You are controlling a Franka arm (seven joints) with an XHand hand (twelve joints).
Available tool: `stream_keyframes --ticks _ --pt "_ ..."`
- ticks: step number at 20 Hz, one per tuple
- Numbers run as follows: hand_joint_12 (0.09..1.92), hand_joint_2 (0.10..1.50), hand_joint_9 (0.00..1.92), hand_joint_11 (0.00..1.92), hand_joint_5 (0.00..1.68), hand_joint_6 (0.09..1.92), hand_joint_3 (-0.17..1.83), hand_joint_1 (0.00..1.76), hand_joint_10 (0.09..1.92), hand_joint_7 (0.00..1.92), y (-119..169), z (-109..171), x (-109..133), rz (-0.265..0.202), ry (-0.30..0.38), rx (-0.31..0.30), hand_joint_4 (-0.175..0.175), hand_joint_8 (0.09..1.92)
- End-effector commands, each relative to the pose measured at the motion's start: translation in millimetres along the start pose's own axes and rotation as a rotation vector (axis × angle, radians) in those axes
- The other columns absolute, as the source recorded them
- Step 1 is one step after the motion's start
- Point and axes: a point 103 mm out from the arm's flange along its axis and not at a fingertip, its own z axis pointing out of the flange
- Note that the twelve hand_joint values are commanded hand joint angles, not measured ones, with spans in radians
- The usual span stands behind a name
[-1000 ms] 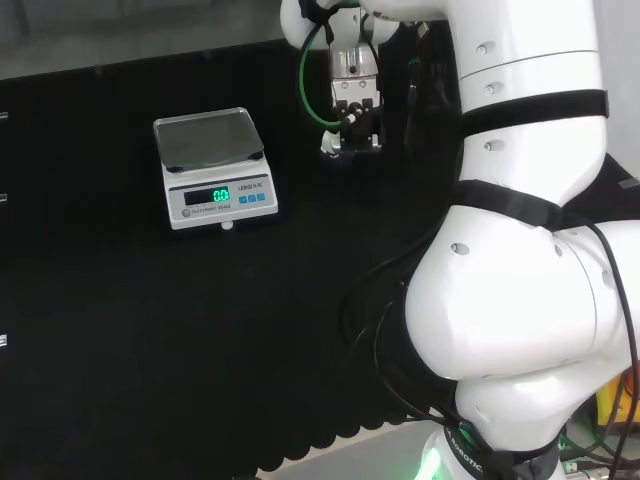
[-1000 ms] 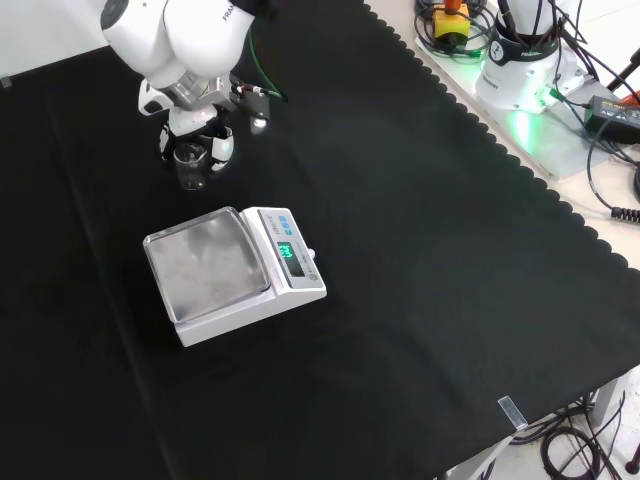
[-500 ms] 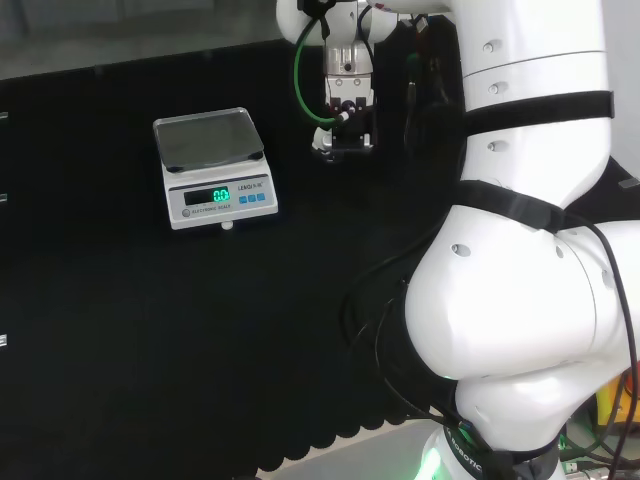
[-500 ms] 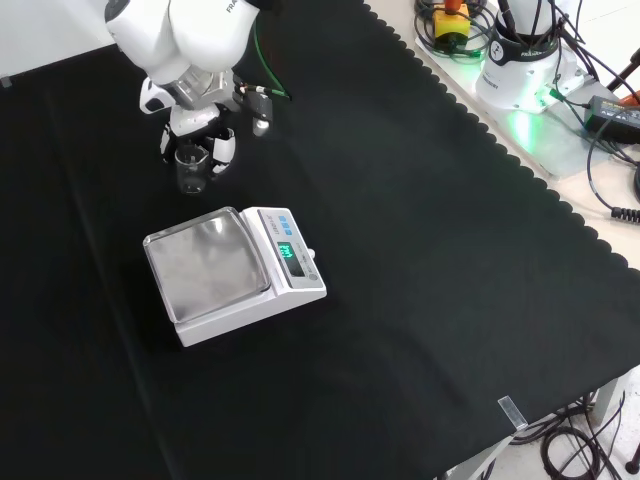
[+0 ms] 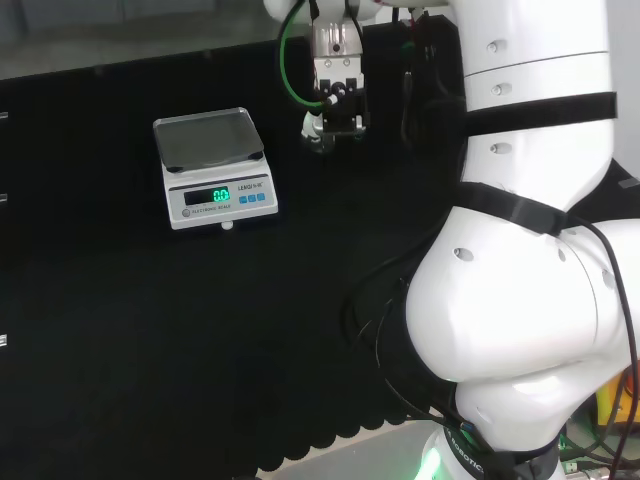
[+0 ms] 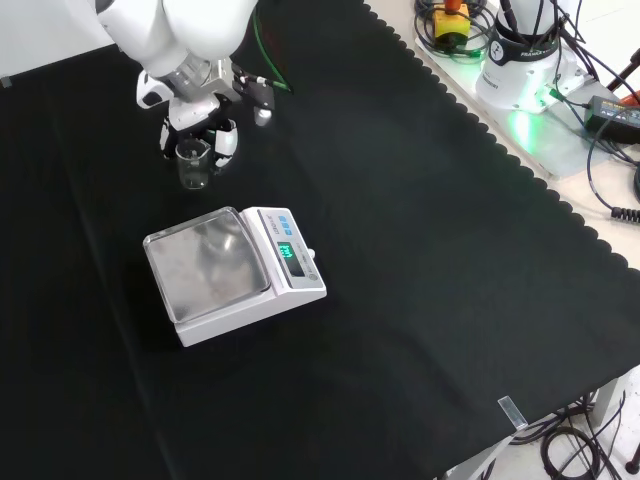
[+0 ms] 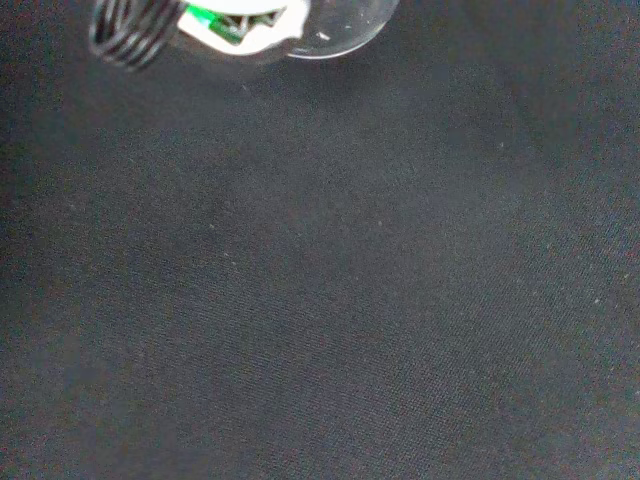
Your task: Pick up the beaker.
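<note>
Hand (image 6: 197,132) has carried beaker (image 6: 193,163) higher; scale (image 6: 232,273) unmoved.

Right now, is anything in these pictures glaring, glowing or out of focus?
Front view: the white scale's steel pan reflects light palely, its display glows green, and the small clear glass beaker is faint against the black cloth. Wrist view: a white part of the robot hand is blurred.
</note>
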Motion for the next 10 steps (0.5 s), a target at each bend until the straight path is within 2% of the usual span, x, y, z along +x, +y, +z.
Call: stream_keyframes --ticks 1,6,10 --pt "0.66 0.75 1.53 1.53 0.64 0.76 0.66 1.08 0.13 1.04 -31.0 -24.5 11.7 -0.026 -0.038 -0.004 -0.175 0.66" --pt "0.66 0.75 1.53 1.53 0.64 0.76 0.66 1.08 0.13 1.04 -50.5 -33.6 23.1 -0.052 -0.051 0.008 -0.175 0.66" --pt "0.66 0.75 1.52 1.53 0.63 0.76 0.66 1.08 0.13 1.03 -62.0 -33.3 35.2 -0.066 -0.091 0.021 -0.175 0.66"
